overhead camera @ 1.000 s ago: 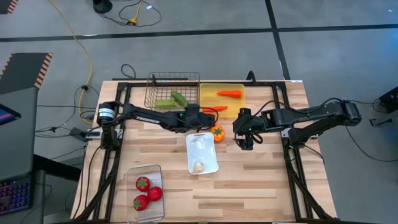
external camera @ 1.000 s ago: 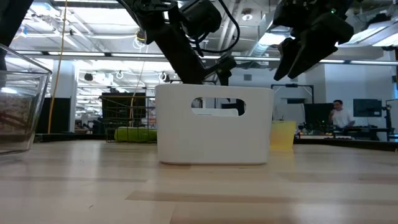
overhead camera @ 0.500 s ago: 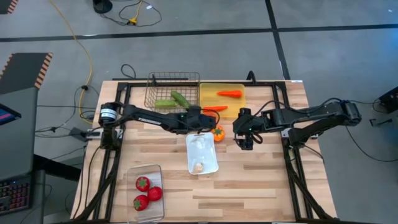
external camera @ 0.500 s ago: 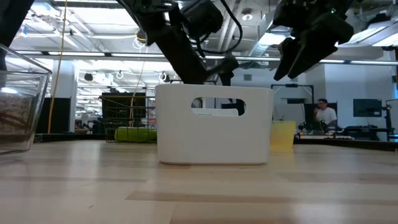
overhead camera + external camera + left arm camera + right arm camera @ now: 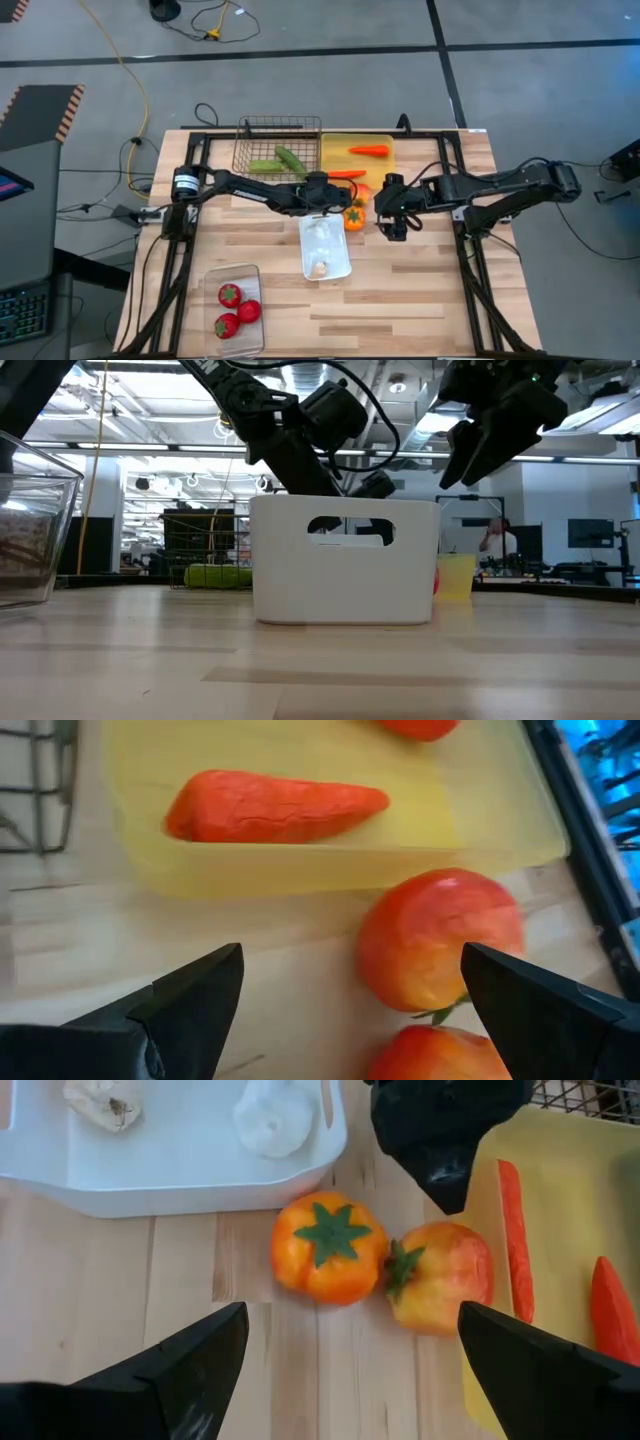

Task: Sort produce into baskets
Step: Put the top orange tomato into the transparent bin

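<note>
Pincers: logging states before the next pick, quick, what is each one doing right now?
Left pincer: open, empty, by the two peppers.
Right pincer: open, empty, above the table.

2 peppers (image 5: 385, 1265) wedged between white tray (image 5: 180, 1175) and yellow tray (image 5: 560, 1270).

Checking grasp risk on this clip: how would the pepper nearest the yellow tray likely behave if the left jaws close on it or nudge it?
The pepper looks round and smooth, so it may roll or slip sideways if nudged. It touches the second pepper, which would probably shift too. It looks like a small toy, likely light and rigid. The left gripper, jaws open, is close in front of it.
</note>
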Available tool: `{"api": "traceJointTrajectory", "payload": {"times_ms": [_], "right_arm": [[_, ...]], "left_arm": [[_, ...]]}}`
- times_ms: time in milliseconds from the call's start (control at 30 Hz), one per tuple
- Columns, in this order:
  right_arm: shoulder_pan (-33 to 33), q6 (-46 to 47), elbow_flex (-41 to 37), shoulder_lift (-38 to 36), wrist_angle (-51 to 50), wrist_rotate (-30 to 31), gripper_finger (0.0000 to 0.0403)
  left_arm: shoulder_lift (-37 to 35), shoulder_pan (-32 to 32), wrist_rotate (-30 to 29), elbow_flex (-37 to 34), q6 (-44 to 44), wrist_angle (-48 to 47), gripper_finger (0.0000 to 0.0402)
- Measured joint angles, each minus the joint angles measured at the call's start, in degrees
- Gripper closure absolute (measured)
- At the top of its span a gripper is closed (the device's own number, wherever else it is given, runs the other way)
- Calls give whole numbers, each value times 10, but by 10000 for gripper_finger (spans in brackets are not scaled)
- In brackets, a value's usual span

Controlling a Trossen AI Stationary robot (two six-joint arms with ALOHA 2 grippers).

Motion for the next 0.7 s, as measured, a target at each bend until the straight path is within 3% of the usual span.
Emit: {"api": "traceJointTrajectory", "payload": {"times_ms": [267, 467, 700], "right_arm": [[-27, -9, -24, 0, 1, 43, 14], [-60, -50, -97, 0, 78, 32, 14], [-76, -126, -131, 0, 171, 31, 14]], "left_arm": [[0, 0, 11, 0, 7, 2, 40], [0, 0, 15, 0, 17, 18, 40], [0, 0, 8, 0, 21, 24, 40]]}}
